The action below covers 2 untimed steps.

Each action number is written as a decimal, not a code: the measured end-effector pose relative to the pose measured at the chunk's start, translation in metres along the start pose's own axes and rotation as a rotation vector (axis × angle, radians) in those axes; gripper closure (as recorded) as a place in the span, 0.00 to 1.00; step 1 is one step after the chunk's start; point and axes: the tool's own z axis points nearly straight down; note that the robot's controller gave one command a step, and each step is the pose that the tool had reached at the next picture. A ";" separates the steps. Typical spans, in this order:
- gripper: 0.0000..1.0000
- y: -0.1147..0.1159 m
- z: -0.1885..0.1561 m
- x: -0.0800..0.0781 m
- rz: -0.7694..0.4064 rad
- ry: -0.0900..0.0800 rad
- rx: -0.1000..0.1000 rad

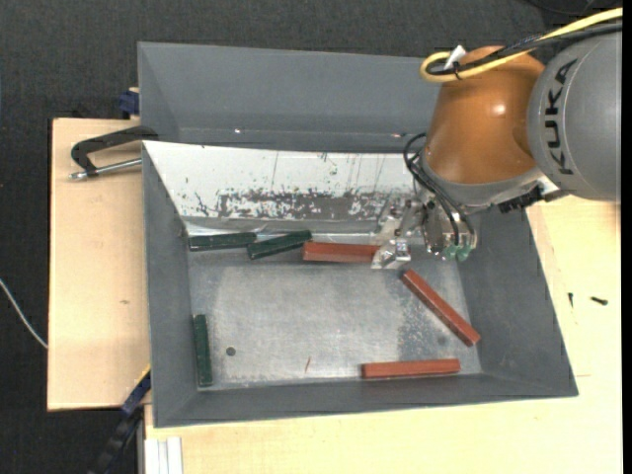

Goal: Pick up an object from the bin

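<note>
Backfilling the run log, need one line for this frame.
end effector: low in bin | nearest: right end of red stick along back wall | hold: cannot tell

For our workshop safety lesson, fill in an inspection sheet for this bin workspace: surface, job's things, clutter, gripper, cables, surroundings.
surface: grey bin, floor scuffed.
job's things: red stick along the back, right end by the gripper.
clutter: two more red sticks, right and front; three green sticks, back left and left wall.
gripper: low at the back, right of centre.
cables: yellow cable over the orange cover.
surroundings: dark floor.
</note>
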 end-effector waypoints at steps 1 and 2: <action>1.00 0.000 0.000 0.000 0.000 0.000 0.000; 1.00 -0.004 0.043 -0.004 0.039 -0.005 -0.001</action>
